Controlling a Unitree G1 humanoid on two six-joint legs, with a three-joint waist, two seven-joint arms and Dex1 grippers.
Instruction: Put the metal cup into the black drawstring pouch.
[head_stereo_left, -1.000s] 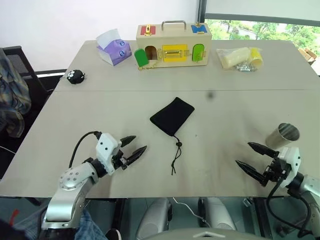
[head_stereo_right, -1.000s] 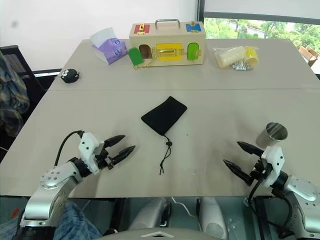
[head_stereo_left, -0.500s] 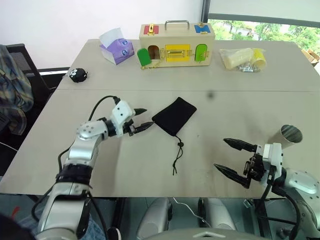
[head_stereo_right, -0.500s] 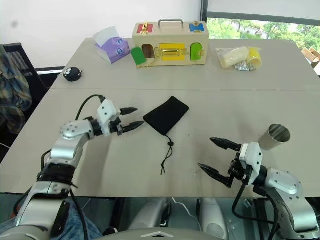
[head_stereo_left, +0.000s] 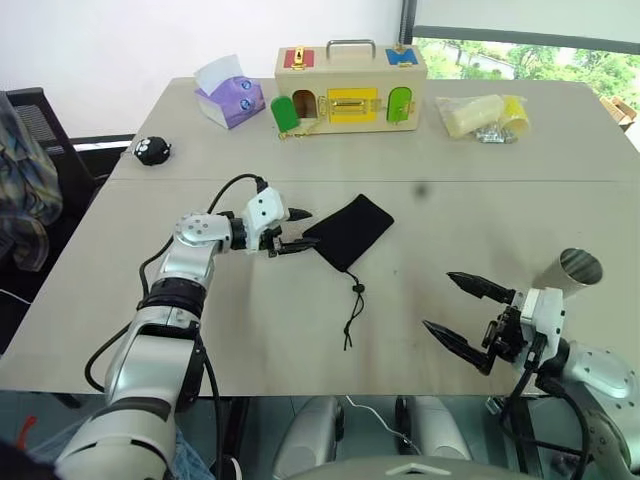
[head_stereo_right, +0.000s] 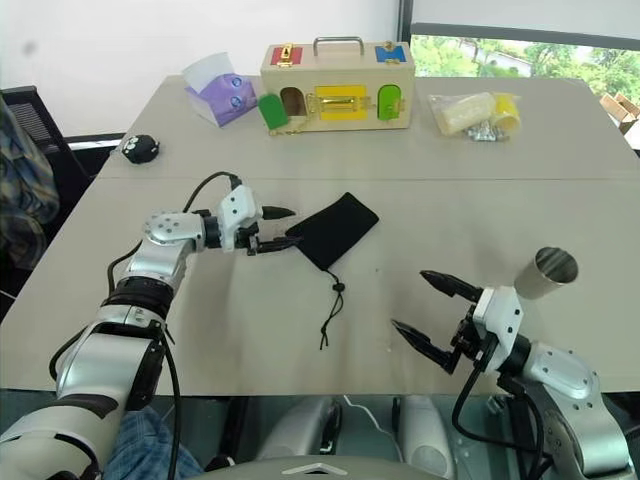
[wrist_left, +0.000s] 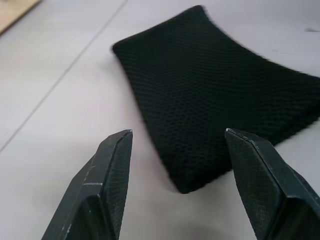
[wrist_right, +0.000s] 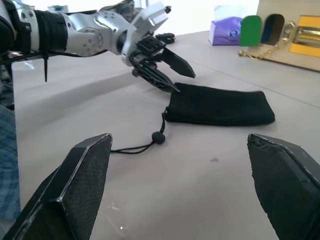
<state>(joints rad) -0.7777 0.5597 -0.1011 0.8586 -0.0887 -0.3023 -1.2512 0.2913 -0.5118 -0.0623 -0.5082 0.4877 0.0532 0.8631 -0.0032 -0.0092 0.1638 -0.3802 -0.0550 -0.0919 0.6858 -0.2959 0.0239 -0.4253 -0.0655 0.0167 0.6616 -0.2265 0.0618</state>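
Pouch (head_stereo_left: 347, 230) is laid flat mid-table, long axis slanted away to the right, cord trailing nearward | left gripper (head_stereo_left: 298, 230) is held wide, empty, just beside its left edge, far nearer than the right | cup (head_stereo_left: 572, 272) is seen tilted at right edge, beside right gripper (head_stereo_left: 462, 311), spread wide, empty

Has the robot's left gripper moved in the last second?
Yes. The left gripper went from the table's near edge up to the small black drawstring fabric pouch, fingers open.
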